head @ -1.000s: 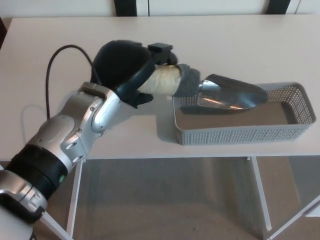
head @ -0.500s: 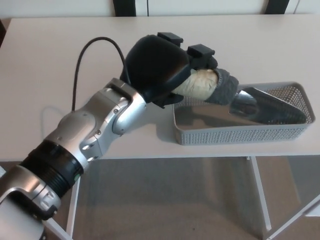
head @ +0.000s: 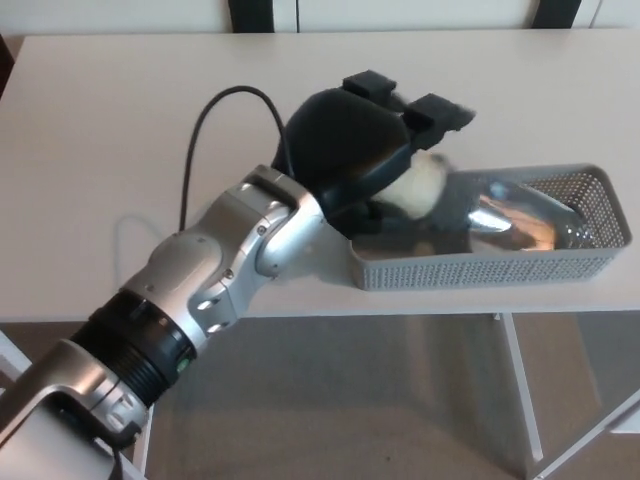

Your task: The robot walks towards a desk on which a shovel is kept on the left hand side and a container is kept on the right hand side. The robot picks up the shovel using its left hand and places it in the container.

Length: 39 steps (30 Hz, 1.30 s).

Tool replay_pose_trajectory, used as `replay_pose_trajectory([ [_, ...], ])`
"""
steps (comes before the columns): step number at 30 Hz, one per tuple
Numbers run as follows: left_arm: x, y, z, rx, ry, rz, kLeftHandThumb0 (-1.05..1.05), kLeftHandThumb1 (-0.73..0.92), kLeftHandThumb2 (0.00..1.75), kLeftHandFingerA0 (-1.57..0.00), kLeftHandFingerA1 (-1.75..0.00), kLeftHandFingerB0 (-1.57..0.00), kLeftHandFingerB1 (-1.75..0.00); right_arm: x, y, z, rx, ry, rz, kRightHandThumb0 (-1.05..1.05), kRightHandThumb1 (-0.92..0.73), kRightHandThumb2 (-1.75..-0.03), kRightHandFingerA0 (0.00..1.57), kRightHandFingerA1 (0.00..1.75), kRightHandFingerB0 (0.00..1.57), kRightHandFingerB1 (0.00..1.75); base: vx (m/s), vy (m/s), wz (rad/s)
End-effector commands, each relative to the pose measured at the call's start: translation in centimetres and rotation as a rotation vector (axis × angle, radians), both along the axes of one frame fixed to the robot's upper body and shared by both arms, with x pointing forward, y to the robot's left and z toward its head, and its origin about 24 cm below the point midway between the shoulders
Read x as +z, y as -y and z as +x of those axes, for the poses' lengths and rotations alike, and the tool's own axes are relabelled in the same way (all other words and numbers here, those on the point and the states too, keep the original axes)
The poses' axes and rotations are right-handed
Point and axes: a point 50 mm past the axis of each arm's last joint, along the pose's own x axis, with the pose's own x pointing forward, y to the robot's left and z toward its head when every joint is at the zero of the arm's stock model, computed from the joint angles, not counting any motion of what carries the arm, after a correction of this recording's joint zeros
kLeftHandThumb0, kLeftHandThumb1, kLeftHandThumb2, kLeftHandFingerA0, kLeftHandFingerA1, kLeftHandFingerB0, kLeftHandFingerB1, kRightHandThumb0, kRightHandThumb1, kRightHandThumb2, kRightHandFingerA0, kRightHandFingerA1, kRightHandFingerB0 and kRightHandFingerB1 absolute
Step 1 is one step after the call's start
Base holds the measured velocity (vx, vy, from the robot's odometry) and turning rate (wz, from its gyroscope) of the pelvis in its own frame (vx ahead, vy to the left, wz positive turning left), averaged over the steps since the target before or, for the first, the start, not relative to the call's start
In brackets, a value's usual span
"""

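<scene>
Reaching in from the lower left, the robot's silver left arm (head: 215,270) crosses the front edge of the pale worktop (head: 120,120), a black cable (head: 205,130) looping up from behind its wrist. The left hand (head: 365,150) is a black bulk hanging over the far-left corner of the container (head: 480,270). Two of its fingers (head: 440,112) stick out to the right, raised above the shovel's handle, and the pale handle (head: 420,185) shows just under the palm. The picture is blurred here, but the hand has let go of the handle.

The container is a grey perforated basket standing at the worktop's front right, its long side running close along the front edge. Inside it lies the shovel (head: 520,215): the shiny metal scoop rests low between the walls and points toward the right end, while the handle rises over the left end under the hand. Nothing else can be made out in the basket.

To the left of the arm the worktop is bare right out to its left edge, and a wide bare band runs behind the hand and the basket to the far edge. The basket's right end stands near the right border of the picture. Below the front edge the white legs (head: 520,390) and the floor (head: 380,400) show. The right hand is out of view.
</scene>
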Motion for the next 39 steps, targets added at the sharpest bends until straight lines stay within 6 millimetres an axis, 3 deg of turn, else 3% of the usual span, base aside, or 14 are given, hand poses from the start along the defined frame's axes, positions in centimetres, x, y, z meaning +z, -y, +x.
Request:
replay_pose_trajectory([
  [1, -1.2, -0.7, 0.2, 0.207, -0.342, 0.22, -1.02, 0.66, 1.04, 0.0, -0.02, 0.0, 0.0, 0.6, 1.0, 0.1, 0.053, -0.032, -0.047, -0.46, -0.59, -0.57, 0.56, 0.46, 0.34, 0.35, 0.0, 0.0, 0.0],
  [8, -1.1, -1.0, 0.3, 0.22, -0.371, 0.243, -1.03, 0.65, 1.05, 0.0, 0.0, 0.0, 0.0, 0.5, 1.0, 0.1, 0.041, -0.037, -0.027, -0.44, -0.58, -0.57, 0.57, 0.48, 0.35, 0.36, 0.0, 0.0, 0.0],
  [11, -0.4, -1.1, 0.3, 0.217, -0.365, 0.245, -1.04, 0.67, 1.07, 0.0, 0.0, 0.0, 0.0, 0.4, 0.9, 0.1, 0.033, -0.032, -0.02, -0.5, -0.48, -0.78, 0.53, 0.59, 0.3, 0.47, 0.0, 0.0, 0.0],
  [14, 1.3, -1.2, 0.2, 0.193, -0.328, 0.2, -1.05, 0.73, 1.14, 0.0, 0.0, 0.0, 0.0, 0.3, 0.9, 0.1, 0.034, -0.026, -0.023, -0.52, -0.49, -0.8, 0.54, 0.59, 0.29, 0.47, 0.0, 0.0, 0.0],
  [15, 4.2, -1.3, -0.4, 0.158, -0.283, 0.094, -1.04, 0.66, 1.07, 0.0, 0.0, 0.0, -0.01, 0.5, 0.9, 0.2, 0.034, -0.011, -0.031, -0.5, -0.48, -0.78, 0.53, 0.58, 0.3, 0.47, 0.0, 0.0, 0.0],
  [17, 5.6, -1.4, -0.6, 0.144, -0.265, 0.063, -1.02, 0.66, 1.06, 0.0, 0.0, 0.0, -0.01, 0.7, 0.9, 0.3, 0.032, -0.004, -0.034, -0.44, -0.59, -0.57, 0.58, 0.48, 0.36, 0.36, 0.0, 0.0, 0.0],
  [22, 13.4, -2.7, -5.2, -0.092, -0.083, -0.245, -0.91, 0.59, 1.01, 0.0, -0.08, 0.0, -0.09, 0.7, 1.1, 0.1, 0.018, -0.002, -0.042, -0.51, -0.48, -0.79, 0.55, 0.58, 0.3, 0.47, 0.0, 0.0, 0.0],
  [26, 15.9, -4.9, -10.1, -0.29, -0.015, -0.373, -0.82, 0.5, 0.92, 0.0, -0.08, 0.0, -0.16, 0.3, 1.4, -0.5, 0.012, -0.02, -0.046, -0.51, -0.48, -0.79, 0.56, 0.58, 0.3, 0.47, 0.0, 0.0, 0.0],
  [27, 16.3, -5.8, -11.5, -0.377, -0.025, -0.406, -0.8, 0.49, 0.91, 0.0, -0.1, 0.0, -0.19, 0.1, 1.2, -0.8, 0.018, -0.025, -0.05, -0.45, -0.59, -0.57, 0.62, 0.48, 0.35, 0.36, 0.0, 0.0, 0.0],
  [29, 16.0, -7.1, -13.6, -0.475, -0.126, -0.478, -0.75, 0.48, 0.88, -0.01, -0.17, -0.09, -0.39, -0.1, 1.4, -1.2, 0.012, -0.04, -0.052, -0.46, -0.59, -0.57, 0.62, 0.49, 0.35, 0.36, 0.0, 0.0, 0.0],
  [35, 9.8, -10.5, -19.5, -0.804, -0.601, -0.682, -0.85, 0.55, 0.92, -0.05, -0.25, -0.12, -0.39, -0.4, 2.0, -3.0, -0.031, -0.086, -0.045, -0.44, -0.61, -0.58, 0.56, 0.46, 0.31, 0.35, 0.0, 0.0, 0.0],
  [36, 9.0, -10.7, -20.2, -0.857, -0.602, -0.705, -0.83, 0.69, 0.63, -0.1, -0.24, -0.18, -0.28, -0.5, 1.9, -3.2, -0.036, -0.094, -0.047, -0.43, -0.61, -0.58, 0.57, 0.46, 0.32, 0.35, 0.0, 0.0, 0.0],
  [37, 8.2, -10.5, -20.9, -0.918, -0.634, -0.775, -0.8, 0.52, 0.89, -0.07, -0.36, -0.16, -0.42, -0.7, 1.9, -3.4, -0.039, -0.099, -0.046, -0.45, -0.6, -0.57, 0.57, 0.46, 0.33, 0.35, 0.0, 0.0, 0.0],
  [39, 6.8, -10.1, -22.4, -1.005, -0.796, -0.959, -0.8, 0.45, 0.85, -0.13, -0.45, -0.34, -0.45, -0.9, 2.0, -3.9, -0.026, -0.099, -0.071, -0.49, -0.58, -0.57, 0.59, 0.45, 0.35, 0.35, 0.0, 0.0, 0.0],
])
